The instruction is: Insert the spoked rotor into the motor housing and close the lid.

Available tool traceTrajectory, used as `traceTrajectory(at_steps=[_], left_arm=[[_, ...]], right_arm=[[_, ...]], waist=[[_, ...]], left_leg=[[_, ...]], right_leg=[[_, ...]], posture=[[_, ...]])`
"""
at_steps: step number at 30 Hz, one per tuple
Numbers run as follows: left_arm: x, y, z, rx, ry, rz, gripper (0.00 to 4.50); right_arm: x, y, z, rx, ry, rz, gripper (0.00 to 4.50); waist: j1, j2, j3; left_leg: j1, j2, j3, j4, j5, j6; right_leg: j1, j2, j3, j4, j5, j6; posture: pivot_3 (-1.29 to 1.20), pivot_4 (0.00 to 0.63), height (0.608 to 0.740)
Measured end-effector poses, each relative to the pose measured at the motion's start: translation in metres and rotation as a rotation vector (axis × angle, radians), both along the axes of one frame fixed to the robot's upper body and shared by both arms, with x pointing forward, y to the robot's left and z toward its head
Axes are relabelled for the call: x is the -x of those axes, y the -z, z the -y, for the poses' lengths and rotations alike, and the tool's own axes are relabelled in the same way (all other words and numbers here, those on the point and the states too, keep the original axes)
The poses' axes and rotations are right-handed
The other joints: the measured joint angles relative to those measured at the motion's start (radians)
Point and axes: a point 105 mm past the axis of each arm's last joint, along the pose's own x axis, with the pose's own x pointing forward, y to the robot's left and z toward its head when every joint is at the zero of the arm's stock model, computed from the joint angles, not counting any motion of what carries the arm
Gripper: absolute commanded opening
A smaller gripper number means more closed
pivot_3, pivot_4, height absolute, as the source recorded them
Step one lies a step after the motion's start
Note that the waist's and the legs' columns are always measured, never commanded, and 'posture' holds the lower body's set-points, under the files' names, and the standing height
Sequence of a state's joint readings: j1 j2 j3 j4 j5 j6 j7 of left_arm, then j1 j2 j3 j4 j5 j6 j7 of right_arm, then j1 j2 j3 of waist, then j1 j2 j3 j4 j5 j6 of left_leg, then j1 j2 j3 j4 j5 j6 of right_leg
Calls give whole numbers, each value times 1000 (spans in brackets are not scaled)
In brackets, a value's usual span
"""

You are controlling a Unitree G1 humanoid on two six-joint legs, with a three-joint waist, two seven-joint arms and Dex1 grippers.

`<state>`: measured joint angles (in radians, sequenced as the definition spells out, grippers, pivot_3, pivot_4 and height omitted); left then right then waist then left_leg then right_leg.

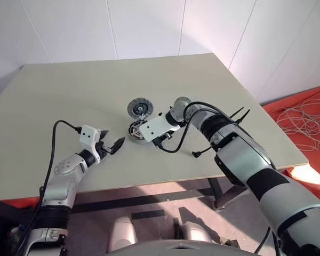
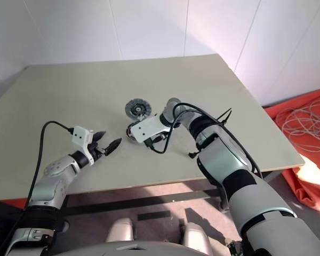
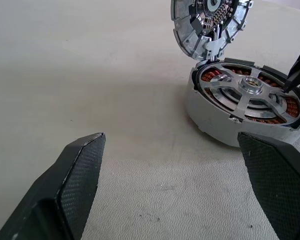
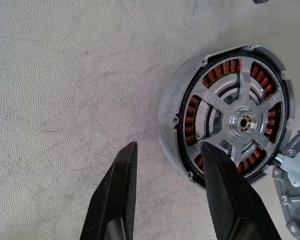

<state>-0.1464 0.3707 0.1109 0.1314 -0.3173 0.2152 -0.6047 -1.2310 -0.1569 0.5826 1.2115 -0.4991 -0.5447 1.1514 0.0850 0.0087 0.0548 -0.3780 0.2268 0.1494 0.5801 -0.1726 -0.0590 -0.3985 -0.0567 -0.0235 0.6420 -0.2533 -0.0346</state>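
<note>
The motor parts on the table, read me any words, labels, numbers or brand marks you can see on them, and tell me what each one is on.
No readable text anywhere.
Lid: its inner face carries small dark and pale marks, too small to read as letters or numbers.
Motor housing with the spoked rotor seated in it: no label or number shows.
Left tool and right tool: plain black fingers, no marking.
Table: bare.

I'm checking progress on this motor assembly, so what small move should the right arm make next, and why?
Probably swing the right gripper over to the lid to tip it shut. The spoked rotor already sits inside the motor housing, copper windings showing between its spokes, while the lid stands open at the housing's far edge. The right jaws are parted and hold nothing, one finger over the housing's rim.
</note>
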Motion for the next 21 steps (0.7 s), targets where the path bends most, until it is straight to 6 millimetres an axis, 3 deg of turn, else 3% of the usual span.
traceTrajectory(at_steps=[15,18,21], left_arm=[[-1,-1,0,-8,-7,10,4500],[-1,-1,0,-9,-7,10,4500],[-1,-1,0,-10,-8,11,4500]], right_arm=[[-11,3,4,10,74,42,2220],[-11,2,3,4,78,50,1640],[-12,-1,2,0,74,59,673]], waist=[[-13,0,0],[-13,0,0],[-13,0,0]], left_leg=[[0,0,0,0,0,0],[0,0,0,1,0,0],[0,0,0,0,0,0]], right_leg=[[0,0,0,0,0,0],[0,0,0,0,0,0],[0,0,0,0,0,0]], posture=[[0,0,740],[0,0,740],[0,0,740]])
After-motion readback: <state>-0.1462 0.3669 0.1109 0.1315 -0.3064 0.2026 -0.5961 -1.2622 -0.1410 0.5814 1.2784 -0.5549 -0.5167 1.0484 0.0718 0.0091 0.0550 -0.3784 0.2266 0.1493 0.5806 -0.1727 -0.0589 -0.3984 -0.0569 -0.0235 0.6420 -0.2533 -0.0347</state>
